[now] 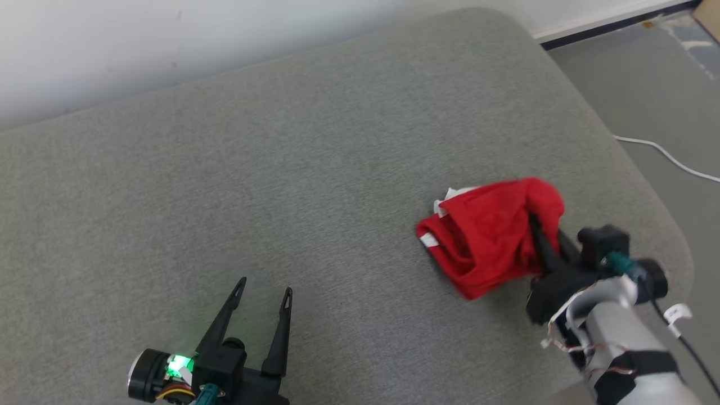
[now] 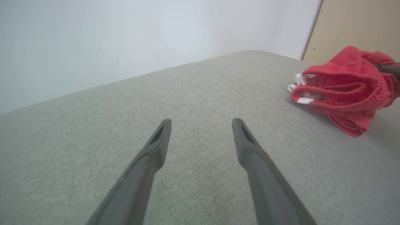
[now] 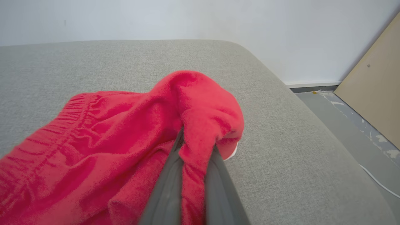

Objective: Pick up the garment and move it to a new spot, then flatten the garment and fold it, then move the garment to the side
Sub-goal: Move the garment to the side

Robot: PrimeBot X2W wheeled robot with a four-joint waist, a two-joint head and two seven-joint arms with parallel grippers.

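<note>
Over bare cushion, left gripper: fingers spread wide and holding nothing, with grey upholstery beneath and ahead of the tips.
Between the grippers: open upholstery. The garment lies well off to the left gripper's right and does not touch it.
Garment: red and folded into a compact packet, with a gathered waistband and white tags showing. Most of it sits ahead and to the left of the right gripper's fingers, and its lower folds appear to touch the cushion.
Right gripper: clenched on a fold of the red cloth, which is pinched between the near-closed fingers and drapes over their tips.
Step in hand, as judged: moving the folded garment to the side.
Risk, thin pinch: only a small fold seems caught, so a quick lift or swing could pull it free.
Risk, drag: a low carry would rub the trailing cloth along the cushion and could pull the folds apart.
Risk, edge: the cushion's rounded edge is close on this gripper's right, with floor and a white cable beyond. A slip there could send the garment off.
Risk, snag: cloth draped over the tips may cling on release.
</note>
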